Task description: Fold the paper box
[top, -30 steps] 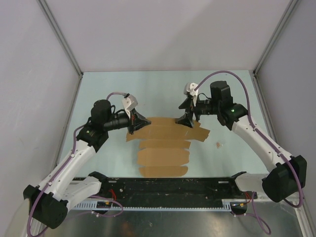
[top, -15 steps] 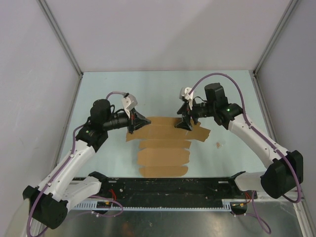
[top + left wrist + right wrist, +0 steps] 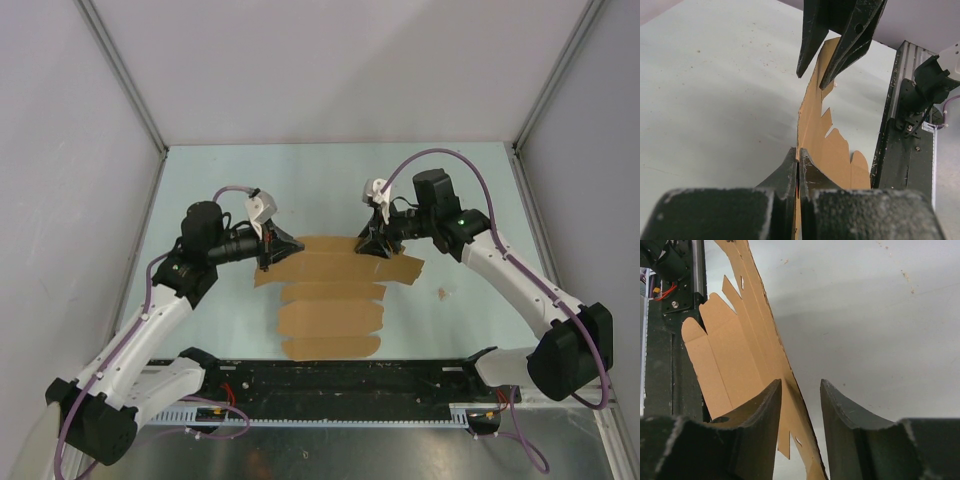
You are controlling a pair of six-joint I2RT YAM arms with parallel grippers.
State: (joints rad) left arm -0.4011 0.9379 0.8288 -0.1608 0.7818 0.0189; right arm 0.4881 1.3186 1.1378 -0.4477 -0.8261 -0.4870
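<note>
Just beyond the black base rail [image 3: 340, 375], about midway along it, the paper box [image 3: 335, 290] was found held up off the pale desk [image 3: 300, 180] by the left tool, as an unfolded die-cut sheet.

Handling (judged): thin card, light, and expected to bend readily along its creases. It was thought stiff enough to be lifted by one edge, though liable to sag or buckle if pulled unevenly. The surface was assumed smooth, so a grip right at the margin might slip or tear a tab. Hold was considered best taken on the plain border of the widest panel, at both ends of the edge farthest from the rail, clear of the slots and notched tabs.

Appearance: plain brown, unprinted. Several panels were stacked one after another away from the rail, the nearer ones narrower with rounded ends, the farthest band widest with angled end tabs. Crease lines and small slots were visible in the wrist views.

Tools: the left tool [image 3: 272, 250] was seen pinched tight on the sheet's far edge, at its left end. The right tool [image 3: 801, 385] was set astride the same edge at the right end, fingers partly apart, a gap being visible beside the card; no clamp was made out there.
</note>
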